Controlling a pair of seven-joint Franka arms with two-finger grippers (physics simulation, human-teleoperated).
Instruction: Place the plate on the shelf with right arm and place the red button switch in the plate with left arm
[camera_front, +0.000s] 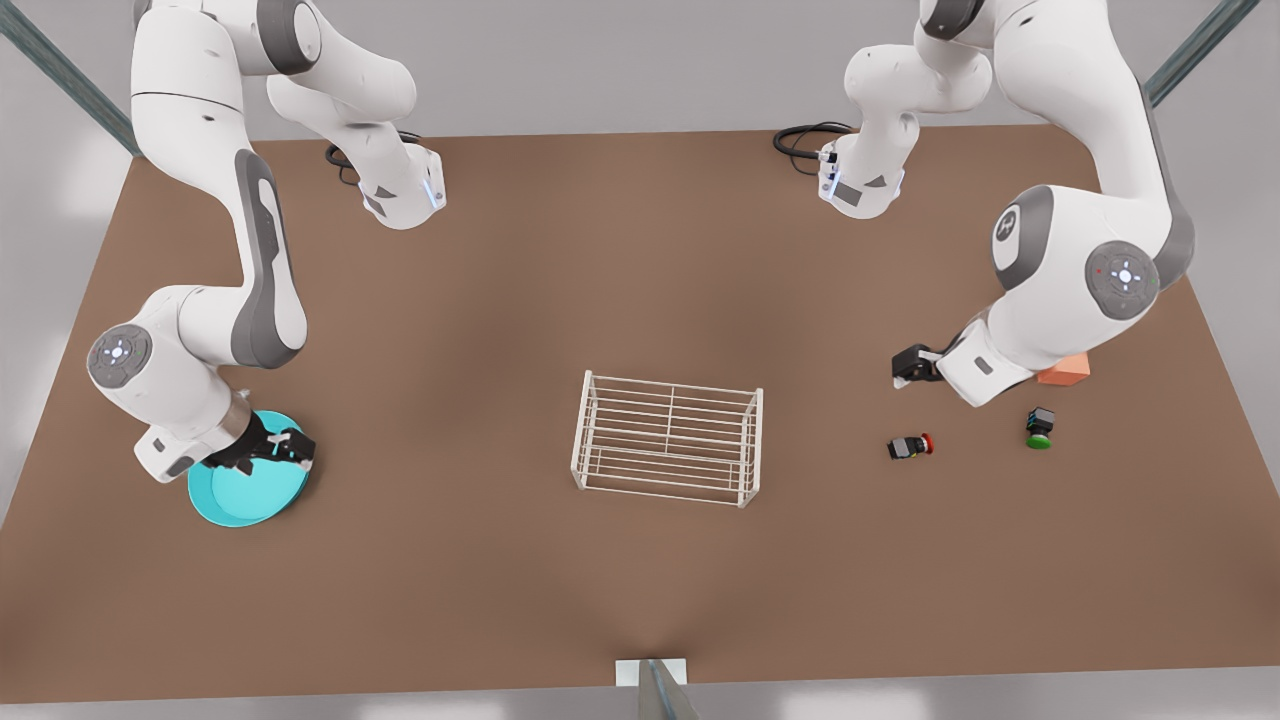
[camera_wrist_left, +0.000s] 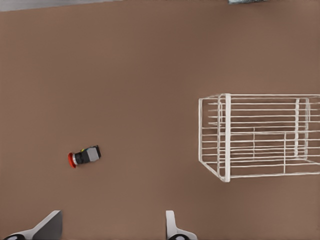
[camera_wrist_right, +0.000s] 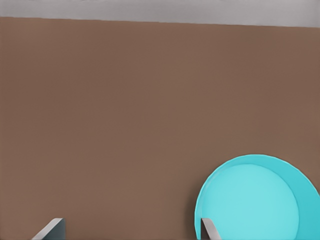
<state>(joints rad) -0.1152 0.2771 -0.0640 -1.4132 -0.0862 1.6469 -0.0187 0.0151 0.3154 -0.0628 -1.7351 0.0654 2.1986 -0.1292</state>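
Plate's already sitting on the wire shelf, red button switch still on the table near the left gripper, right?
Not quite. The plate is on the table at the front view's left, under the right gripper, apart from the shelf; the front view shows it. The rest holds: the red button switch lies on the table near the left gripper.

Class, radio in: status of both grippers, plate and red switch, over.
Right gripper open over the plate's rim. Left gripper open, hovering short of the red button switch. Shelf bare; nothing blocking.
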